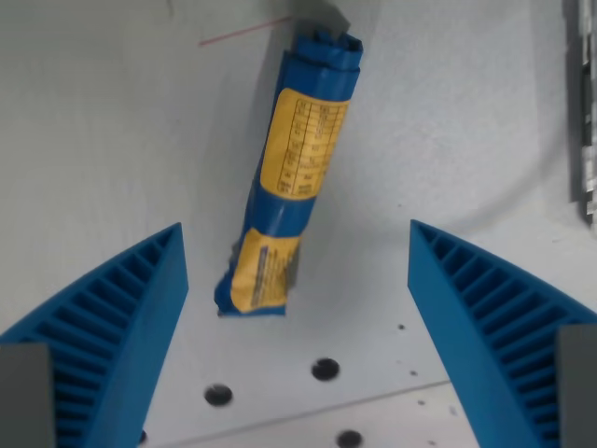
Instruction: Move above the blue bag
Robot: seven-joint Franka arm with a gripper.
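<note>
The blue bag (291,177) is a long, narrow blue packet with yellow labels, lying on the white table surface and running from the upper middle down toward the lower left of centre. My gripper (297,247) hangs above its lower end, open. The two ribbed blue fingers (112,327) stand wide apart at the bottom corners, and the bag's lower end lies between them, nearer the one on the wrist view's left. Nothing is held.
Three dark round holes (325,369) mark the table below the bag. A thin red line (244,32) runs near the top left. A dark edge with a grey object (586,112) stands along the wrist view's right border.
</note>
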